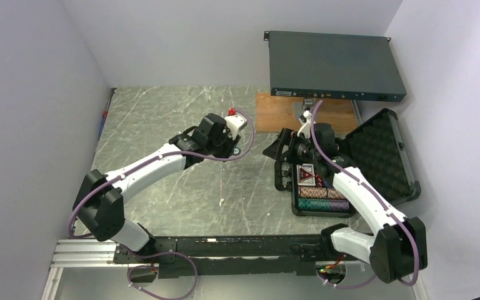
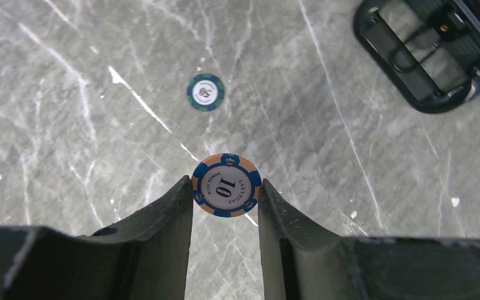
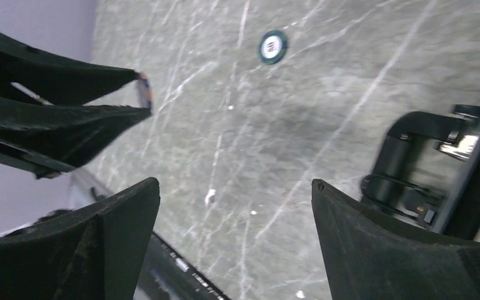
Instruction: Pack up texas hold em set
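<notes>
The texas hold em set's black foam-lined case (image 1: 406, 187) lies open at the right, with rows of striped chips (image 1: 320, 199) and a card deck (image 1: 305, 174) in its base. My left gripper (image 2: 225, 183) is shut on an orange-and-blue "10" chip (image 2: 226, 186), pinched by its edges above the table; from above this gripper (image 1: 238, 149) hangs mid-table. A green chip (image 2: 205, 92) lies flat on the marble beyond it, also in the right wrist view (image 3: 272, 47). My right gripper (image 3: 234, 184) stands open and empty just left of the case (image 1: 279, 164), beside the case handle (image 3: 406, 162).
A large dark rack-mount box (image 1: 334, 65) sits at the back right, partly over a wooden board (image 1: 284, 114). The raised case lid (image 1: 378, 153) leans toward the right wall. The left gripper's fingers (image 3: 69, 106) show at the upper left of the right wrist view.
</notes>
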Controlling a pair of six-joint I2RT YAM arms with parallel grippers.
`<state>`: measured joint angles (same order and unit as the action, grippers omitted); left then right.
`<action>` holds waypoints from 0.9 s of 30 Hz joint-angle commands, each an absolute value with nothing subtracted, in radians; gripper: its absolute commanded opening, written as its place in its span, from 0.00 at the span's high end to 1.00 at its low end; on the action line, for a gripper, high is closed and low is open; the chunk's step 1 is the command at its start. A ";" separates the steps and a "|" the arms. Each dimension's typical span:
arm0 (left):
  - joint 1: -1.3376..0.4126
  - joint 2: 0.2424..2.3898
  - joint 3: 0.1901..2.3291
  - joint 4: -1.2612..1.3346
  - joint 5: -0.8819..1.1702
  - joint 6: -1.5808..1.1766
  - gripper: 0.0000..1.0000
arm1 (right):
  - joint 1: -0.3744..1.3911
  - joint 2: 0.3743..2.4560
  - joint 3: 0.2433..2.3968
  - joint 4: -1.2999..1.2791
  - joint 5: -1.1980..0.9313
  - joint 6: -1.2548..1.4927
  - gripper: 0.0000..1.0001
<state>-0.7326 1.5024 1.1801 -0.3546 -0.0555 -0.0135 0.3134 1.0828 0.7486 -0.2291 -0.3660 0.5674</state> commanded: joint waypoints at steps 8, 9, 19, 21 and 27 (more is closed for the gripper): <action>-0.812 1.482 1.175 -0.285 0.151 0.078 0.93 | 0.298 1.246 0.710 0.141 -0.786 0.808 0.17; -0.823 1.491 1.179 -0.289 0.148 0.078 0.93 | 0.297 1.255 0.705 0.155 -0.791 0.817 0.18; -0.878 1.529 1.195 -0.297 0.146 0.073 0.96 | 0.307 1.339 0.620 0.303 -0.855 0.883 0.29; -0.888 1.532 1.196 -0.298 0.141 0.075 0.96 | 0.313 1.356 0.603 0.332 -0.864 0.898 0.33; -0.906 1.545 1.202 -0.299 0.148 0.071 0.97 | 0.358 1.389 0.594 0.381 -0.878 0.917 0.38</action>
<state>-0.8921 1.5387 1.1591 -0.3191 0.1341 0.0639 0.3260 1.3758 0.5964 0.2565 -0.8330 0.8860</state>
